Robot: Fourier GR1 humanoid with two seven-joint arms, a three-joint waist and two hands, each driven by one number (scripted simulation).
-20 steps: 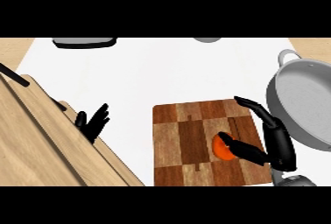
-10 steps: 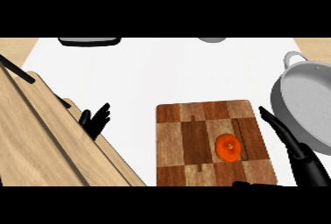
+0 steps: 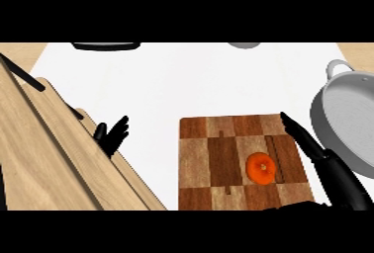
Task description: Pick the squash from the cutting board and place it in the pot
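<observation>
The orange squash point(image 3: 260, 168) lies on the checkered wooden cutting board point(image 3: 219, 148), toward its right side. My right hand point(image 3: 332, 173) comes in from the lower right with long straight fingers point(image 3: 300, 133) lying along the board's right edge, just right of the squash and open. Its thumb shows at the bottom edge below the squash. The grey pot point(image 3: 350, 128) stands at the right edge, partly cut off, close beside the hand. My left hand point(image 3: 113, 136) rests open with fingers up, left of the board.
Slanted pale wooden panels point(image 3: 51, 158) fill the left side, next to the left hand. A dark object point(image 3: 106, 45) and a grey one point(image 3: 245, 44) sit at the counter's far edge. White counter lies between them and the board.
One second ago my right hand curled over the squash. It then drew back to the right and opened; its fingers now stretch along the board's edge. The squash stayed on the board.
</observation>
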